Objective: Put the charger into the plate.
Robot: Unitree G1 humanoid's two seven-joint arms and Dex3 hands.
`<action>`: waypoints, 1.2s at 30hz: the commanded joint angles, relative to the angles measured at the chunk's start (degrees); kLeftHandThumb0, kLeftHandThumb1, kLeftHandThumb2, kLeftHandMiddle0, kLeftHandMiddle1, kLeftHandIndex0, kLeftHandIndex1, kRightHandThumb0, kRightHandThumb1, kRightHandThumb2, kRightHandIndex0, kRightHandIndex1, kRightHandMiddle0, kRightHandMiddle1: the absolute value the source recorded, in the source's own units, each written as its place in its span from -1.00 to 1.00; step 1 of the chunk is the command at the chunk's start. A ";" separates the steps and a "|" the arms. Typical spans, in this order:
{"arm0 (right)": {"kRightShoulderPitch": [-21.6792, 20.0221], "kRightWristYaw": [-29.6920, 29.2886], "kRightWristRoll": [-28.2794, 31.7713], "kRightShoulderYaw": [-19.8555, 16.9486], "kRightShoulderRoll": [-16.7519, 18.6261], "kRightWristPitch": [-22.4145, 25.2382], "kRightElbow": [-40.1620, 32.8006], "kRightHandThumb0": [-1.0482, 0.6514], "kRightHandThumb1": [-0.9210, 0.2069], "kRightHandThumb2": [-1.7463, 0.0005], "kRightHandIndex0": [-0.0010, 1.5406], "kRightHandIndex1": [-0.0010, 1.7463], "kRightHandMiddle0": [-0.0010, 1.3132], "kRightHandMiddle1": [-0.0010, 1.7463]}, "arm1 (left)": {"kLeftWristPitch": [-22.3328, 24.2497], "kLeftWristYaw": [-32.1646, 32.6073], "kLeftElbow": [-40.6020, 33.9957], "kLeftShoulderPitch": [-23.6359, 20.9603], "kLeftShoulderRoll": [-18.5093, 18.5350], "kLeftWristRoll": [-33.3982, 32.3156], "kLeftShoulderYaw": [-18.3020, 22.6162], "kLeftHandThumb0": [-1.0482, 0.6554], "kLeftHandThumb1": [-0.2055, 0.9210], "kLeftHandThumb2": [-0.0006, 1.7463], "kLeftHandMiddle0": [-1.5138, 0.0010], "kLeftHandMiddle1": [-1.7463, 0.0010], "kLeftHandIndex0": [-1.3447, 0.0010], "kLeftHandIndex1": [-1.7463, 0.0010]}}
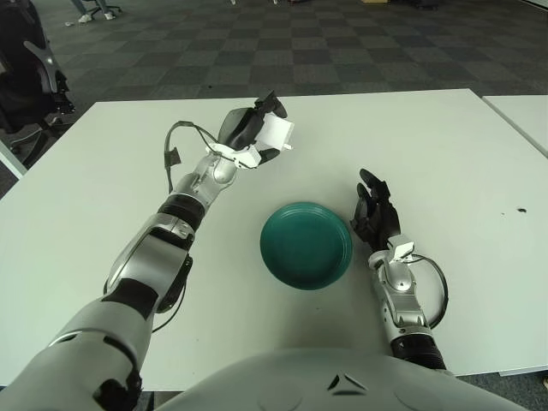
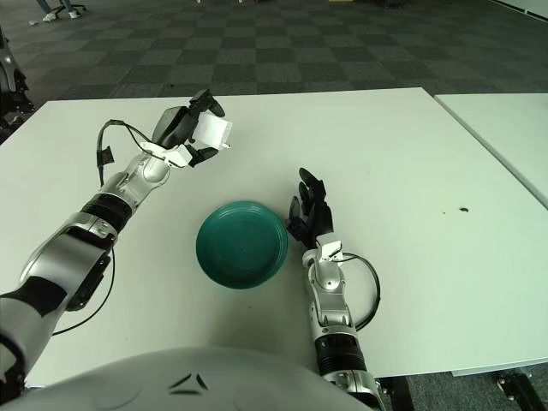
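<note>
The left hand (image 1: 250,130) grasps the white charger (image 1: 276,135) and holds it up above the white table (image 1: 445,145), on the far left side of the green plate (image 1: 306,244). The charger is clear of the plate, not over it. The plate lies flat near the robot, in the middle of the table. The right hand (image 1: 374,214) shows just beside the plate's right edge, its dark fingers relaxed and pointing forward, grasping nothing
</note>
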 commanded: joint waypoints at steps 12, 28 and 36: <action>6.49 -0.57 -0.23 0.00 0.03 6.15 4.54 -0.82 -1.00 0.07 -0.70 -0.98 -1.00 -0.39 | 2.92 -17.06 -18.51 9.95 1.57 -4.09 0.03 -0.33 -0.07 0.50 -0.56 -1.00 0.10 -1.00; 7.49 -0.94 -0.54 0.60 0.43 7.13 3.02 -0.76 -1.00 0.07 -0.74 -1.00 -1.00 -0.42 | 4.82 -30.05 -28.69 17.14 0.97 -3.11 -5.03 -0.31 0.03 0.42 -0.51 -1.00 0.16 -1.00; 7.28 -1.45 -1.70 0.60 -0.04 5.26 4.73 -0.73 -1.00 0.06 -0.75 -1.00 -1.00 -0.47 | 5.93 -34.25 -32.49 18.31 2.36 -1.02 -6.45 -0.30 0.05 0.40 -0.47 -1.00 0.17 -1.00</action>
